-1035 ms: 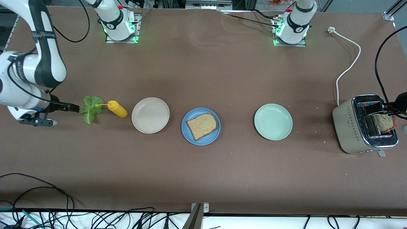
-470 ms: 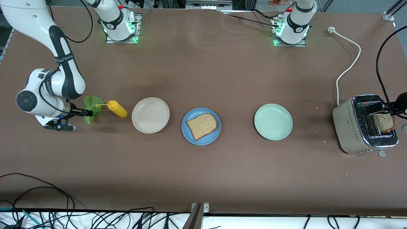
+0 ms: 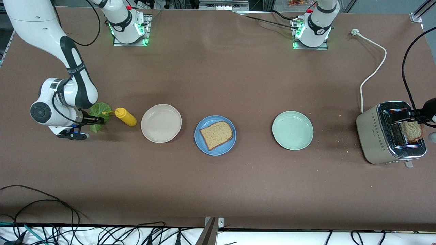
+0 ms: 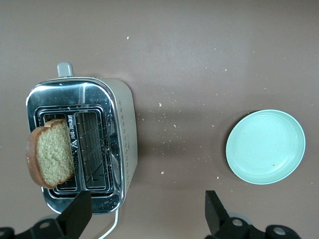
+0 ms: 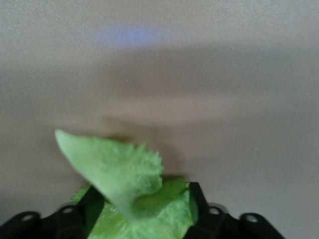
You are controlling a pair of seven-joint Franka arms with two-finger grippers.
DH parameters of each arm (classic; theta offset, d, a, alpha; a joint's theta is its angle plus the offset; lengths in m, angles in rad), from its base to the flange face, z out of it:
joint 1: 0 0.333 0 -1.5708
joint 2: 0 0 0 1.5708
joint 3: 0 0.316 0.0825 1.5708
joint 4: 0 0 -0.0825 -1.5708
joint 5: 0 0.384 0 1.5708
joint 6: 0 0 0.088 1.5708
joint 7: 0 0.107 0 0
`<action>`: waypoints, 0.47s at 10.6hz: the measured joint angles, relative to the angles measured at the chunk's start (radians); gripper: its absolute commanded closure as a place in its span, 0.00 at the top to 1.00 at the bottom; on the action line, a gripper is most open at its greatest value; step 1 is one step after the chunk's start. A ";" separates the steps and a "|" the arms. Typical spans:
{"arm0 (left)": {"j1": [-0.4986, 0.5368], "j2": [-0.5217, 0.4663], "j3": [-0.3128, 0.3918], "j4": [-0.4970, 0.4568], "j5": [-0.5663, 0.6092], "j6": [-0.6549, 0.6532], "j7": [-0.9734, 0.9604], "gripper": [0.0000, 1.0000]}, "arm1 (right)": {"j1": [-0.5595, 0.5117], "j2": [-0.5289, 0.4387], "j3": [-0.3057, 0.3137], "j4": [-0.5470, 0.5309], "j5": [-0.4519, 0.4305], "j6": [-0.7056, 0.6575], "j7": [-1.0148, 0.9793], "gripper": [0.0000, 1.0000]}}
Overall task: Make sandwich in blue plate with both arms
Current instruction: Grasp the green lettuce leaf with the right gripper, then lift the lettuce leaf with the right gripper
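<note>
Both arms were glossy white shells with black joint bands. The right arm had small lettering printed on its black band, a round grey cap on the wrist housing, and a thin black cable looped along it down to the right gripper, which had slim black fingers. Both bases glowed green at the bottom with a red button on top. The left gripper showed matte black fingers with round screws.

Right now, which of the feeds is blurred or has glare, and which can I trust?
Right wrist view: soft and out of focus, the lettuce leaf fills its lower part between the dark fingers. Left wrist view: sharp, with bright reflections on the toaster chrome top. Front view: evenly lit, only soft shadows beside the blue plate.
</note>
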 measured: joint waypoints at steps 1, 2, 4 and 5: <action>0.000 -0.005 0.000 0.000 0.000 0.000 0.000 1.00 | 0.001 0.001 0.000 0.000 0.000 0.000 -0.001 0.04; 0.000 -0.009 0.000 0.000 0.000 0.000 0.000 1.00 | 0.001 0.001 0.000 0.000 0.000 0.000 -0.002 0.01; 0.000 -0.013 0.000 0.000 0.000 0.000 0.000 1.00 | 0.001 0.000 0.000 0.003 0.000 0.000 -0.005 0.00; 0.000 -0.013 0.002 0.000 0.001 0.000 0.003 1.00 | 0.001 -0.002 0.000 0.008 0.000 -0.001 -0.007 0.00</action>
